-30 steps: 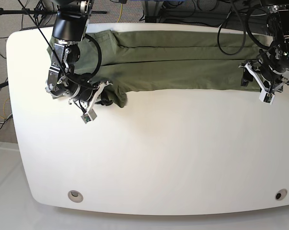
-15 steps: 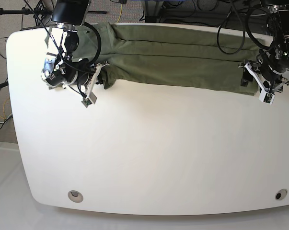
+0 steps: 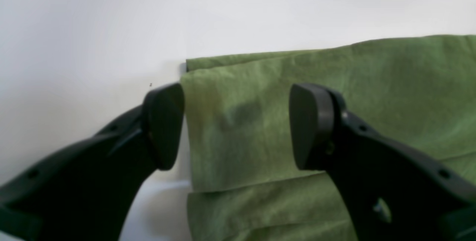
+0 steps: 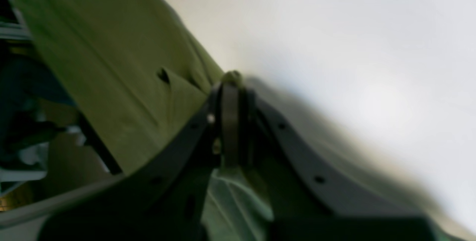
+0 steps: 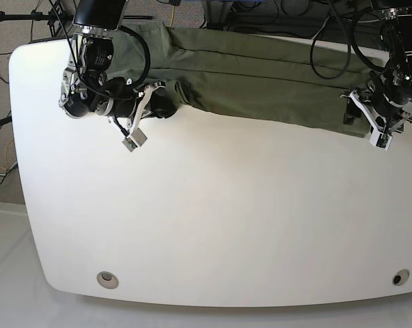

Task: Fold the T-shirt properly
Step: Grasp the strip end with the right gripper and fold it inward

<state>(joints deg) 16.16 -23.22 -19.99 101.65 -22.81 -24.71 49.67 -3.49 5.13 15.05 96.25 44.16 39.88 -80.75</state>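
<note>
Gripping a bunched corner of the plain olive-green cotton T-shirt (image 5: 260, 85), the right gripper (image 5: 166, 104) sits at the upper left of the base view, its jaws pressed together on a pinch of cloth, as the right wrist view shows with a nub of green fabric poking out above the closed black tips (image 4: 231, 84). From there the shirt runs as a long, narrow, lengthwise-folded band across the top of the white rounded table (image 5: 212, 225), slanting slightly downward toward the right, with parallel fold lines along its length. At the upper right of the base view the left gripper (image 5: 356, 109) hovers at the band's far end with its jaws spread wide and nothing between them; in the left wrist view the two black pads (image 3: 163, 125) straddle the squared, layered end of the cloth (image 3: 297, 114), one pad just off the fabric's edge over bare table, the other above the green. The step in hand looks like carrying one end of the band across for a widthwise fold. The next move probably calls for the left gripper either to close on its end or to hold it steady, so the layers do not slide and the edges meet squarely.
</note>
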